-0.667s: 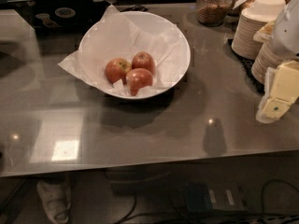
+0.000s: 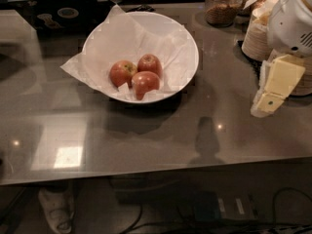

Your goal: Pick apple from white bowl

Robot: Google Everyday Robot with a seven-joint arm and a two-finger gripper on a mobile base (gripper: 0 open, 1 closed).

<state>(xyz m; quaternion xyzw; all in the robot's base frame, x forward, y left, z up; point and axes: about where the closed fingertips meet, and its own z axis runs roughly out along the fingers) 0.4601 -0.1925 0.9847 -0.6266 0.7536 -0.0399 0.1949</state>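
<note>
camera view: the white bowl sits on the grey worktop, left of centre, lined with a white paper sheet that spills over its left rim. the apple lies in the bowl on the paper, leftmost of three, touching the front apple and just beside the back apple. the gripper hangs over the right edge of the worktop, well apart from the bowl, pointing down; whether it is open or closed cannot be told. a glass jar and a stack of small bowls stand behind it.
</note>
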